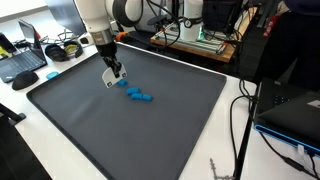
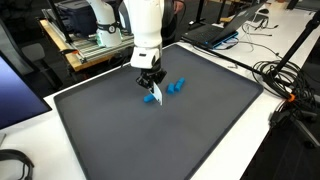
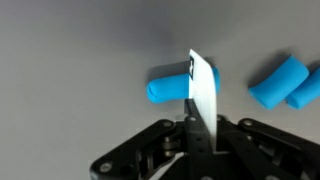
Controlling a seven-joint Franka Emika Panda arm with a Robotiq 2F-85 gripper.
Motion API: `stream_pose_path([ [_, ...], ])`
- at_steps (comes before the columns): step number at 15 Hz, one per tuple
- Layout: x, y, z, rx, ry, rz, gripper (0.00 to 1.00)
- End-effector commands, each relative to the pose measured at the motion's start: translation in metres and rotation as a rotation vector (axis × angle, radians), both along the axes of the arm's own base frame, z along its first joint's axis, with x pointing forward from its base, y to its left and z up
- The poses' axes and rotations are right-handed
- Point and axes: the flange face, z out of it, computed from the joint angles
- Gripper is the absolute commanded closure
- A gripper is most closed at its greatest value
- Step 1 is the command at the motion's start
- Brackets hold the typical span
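My gripper (image 3: 200,128) is shut on a thin white flat piece (image 3: 204,88) that stands on edge between the fingers. The piece hangs just over a light blue foam-like cylinder (image 3: 166,87) lying on the dark grey mat (image 3: 70,60); I cannot tell whether they touch. In both exterior views the gripper (image 1: 114,72) (image 2: 150,84) points down at the mat, with the white piece (image 2: 158,96) and the blue cylinder (image 1: 108,84) (image 2: 149,99) below it. More blue pieces (image 3: 282,82) (image 1: 140,96) (image 2: 176,87) lie close beside it.
The dark grey mat (image 1: 150,130) (image 2: 170,140) covers most of a white table (image 1: 30,140). A laptop (image 1: 22,62) and cables sit at one end. A black laptop (image 1: 290,115), cables (image 2: 285,80) and a stand leg lie at another edge. Equipment racks (image 2: 90,40) stand behind the arm.
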Motion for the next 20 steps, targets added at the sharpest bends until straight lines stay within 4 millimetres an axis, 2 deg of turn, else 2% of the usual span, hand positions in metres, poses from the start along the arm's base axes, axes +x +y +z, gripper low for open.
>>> stream_pose_path([
  [1, 0.000, 0.003, -0.005, -0.017, 0.030, 0.030, 0.99],
  [8, -0.003, 0.019, -0.027, -0.025, 0.034, 0.080, 0.99],
  [14, -0.003, 0.014, -0.044, 0.012, -0.002, 0.054, 0.99],
  [20, -0.003, 0.026, -0.045, 0.055, -0.071, 0.038, 0.99],
])
